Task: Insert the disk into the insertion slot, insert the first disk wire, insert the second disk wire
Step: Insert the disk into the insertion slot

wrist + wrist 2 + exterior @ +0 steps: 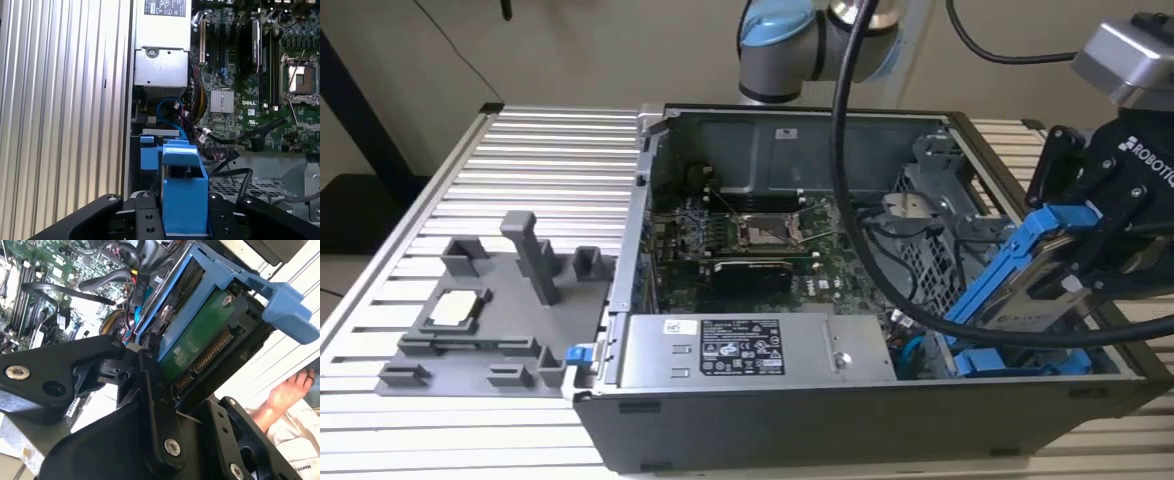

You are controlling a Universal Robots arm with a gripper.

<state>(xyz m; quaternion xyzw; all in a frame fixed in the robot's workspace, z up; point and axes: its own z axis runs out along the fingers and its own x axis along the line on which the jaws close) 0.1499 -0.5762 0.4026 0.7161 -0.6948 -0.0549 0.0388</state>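
We start on the exterior view's left of the computer case point(854, 425), where a grey fixture point(480, 320) sits on the ribbed table point(547, 150), right beside the case. Now into the case: it lies open side up, which we judge lets the arm come in from above. Inside, the motherboard point(747, 235) lines the case floor. The grey power supply box point(734, 348) sits against the case's near wall.

At the case's end on the exterior view's right, here's the action: the tool point(1077, 240) is clamped on the disk point(1007, 285), fingers pressed to either side of its blue carrier. The disk hangs tilted. Its lower end dips inside the case above a blue bay point(1021, 362), and its upper end is out over the case's rim. We reckon it's angled to slip past the black cables point(894, 280). It isn't seated, and its connector looks bare. In the second wrist view, a person's hand point(292, 390) rests outside the case.
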